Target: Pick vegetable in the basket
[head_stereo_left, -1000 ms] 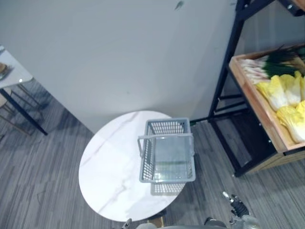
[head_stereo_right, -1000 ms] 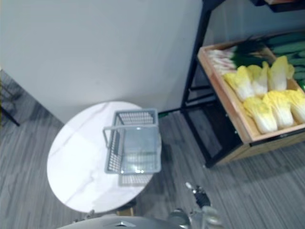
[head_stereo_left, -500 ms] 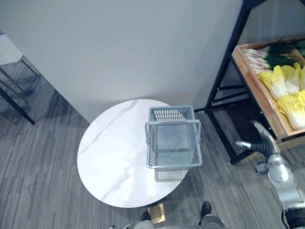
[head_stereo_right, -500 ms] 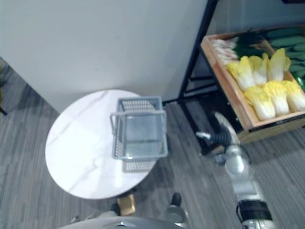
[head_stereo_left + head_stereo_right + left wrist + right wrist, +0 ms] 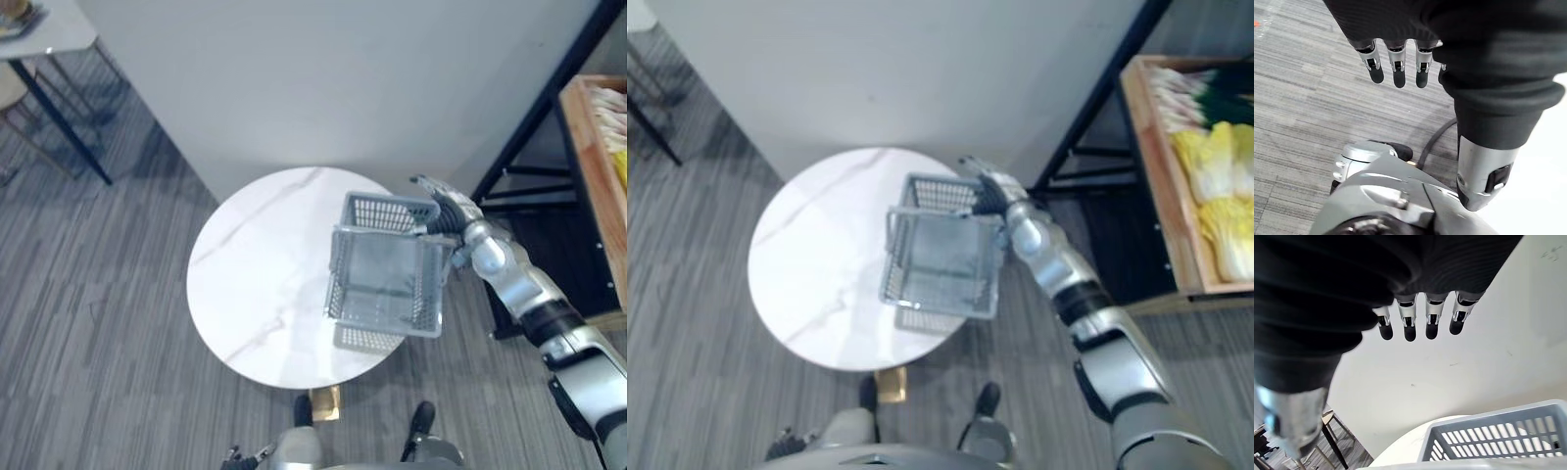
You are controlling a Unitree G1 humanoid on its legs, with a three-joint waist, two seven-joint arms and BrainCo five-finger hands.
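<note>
Eye views: right robot hand (image 5: 446, 211) reaches forward by the basket (image 5: 387, 264) far corner on the table (image 5: 255, 284); half a second ago we saw it near the shelf (image 5: 1096, 98). Vegetables (image 5: 1215, 166) sit in the crate (image 5: 1164, 196), well to its right. Right wrist: fingers straight, empty. Left wrist: left robot hand (image 5: 1397, 63) likewise, above floor (image 5: 1303, 73).

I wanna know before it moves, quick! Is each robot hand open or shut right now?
Left hand: open, holding nothing.
Right hand: open, by the grey basket, holding nothing.

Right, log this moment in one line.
basket: empty, on table | right hand: open, at its far rim | left hand: open, idle
</note>
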